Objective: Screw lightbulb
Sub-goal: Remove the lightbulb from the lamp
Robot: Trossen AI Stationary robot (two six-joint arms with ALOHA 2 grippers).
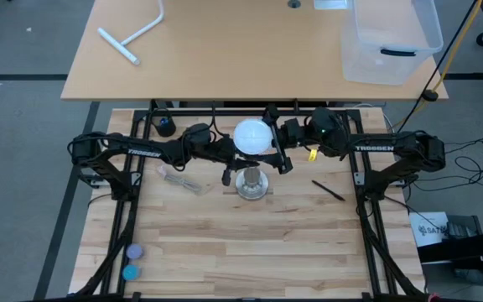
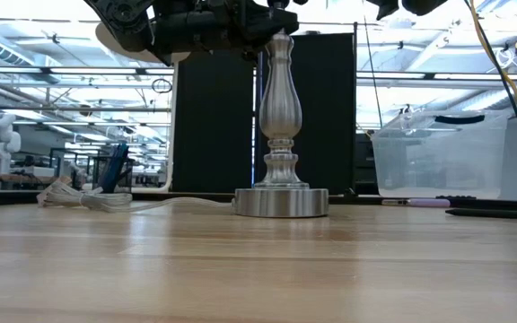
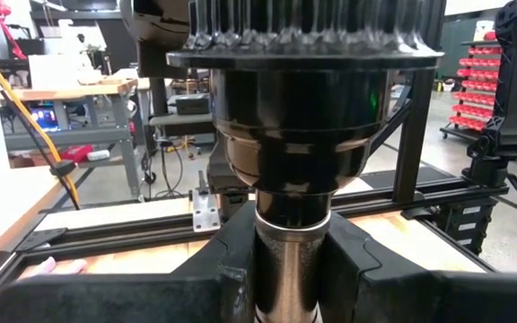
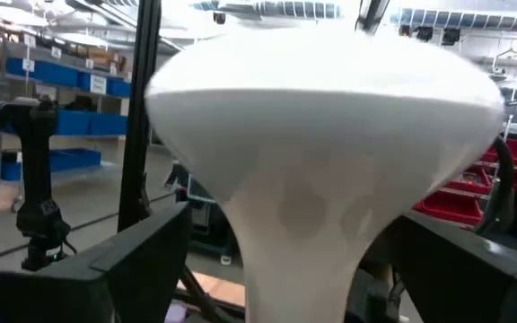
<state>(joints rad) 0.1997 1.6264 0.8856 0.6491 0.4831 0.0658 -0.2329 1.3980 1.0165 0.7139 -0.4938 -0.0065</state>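
The white lightbulb (image 1: 253, 137) sits over the black top (image 3: 294, 117) of the upright metal lamp post (image 2: 279, 126). Its screw base is hidden. The post stands on its round base (image 1: 251, 186) at the table's middle. My left gripper (image 1: 235, 161) reaches in from the left and is shut on the post just under the black top. My right gripper (image 1: 273, 141) reaches in level from the right and is open. Its fingers (image 4: 142, 256) stand on either side of the bulb's tapering neck (image 4: 299, 233), with a gap showing. My left gripper pinches the post's thin metal neck (image 3: 285, 260), just below the black top, between its two fingers. The fingers (image 3: 196, 278) come in level from the table's left and lie across the post. The post stands upright with its round base on the table.
A clear wrapper (image 1: 179, 179) lies left of the post and a black pen (image 1: 328, 190) lies to its right. A purple cap and a blue cap (image 1: 131, 261) lie near the front left corner. A farther table holds a clear bin (image 1: 388, 42) and a white T-shaped pipe (image 1: 132, 33).
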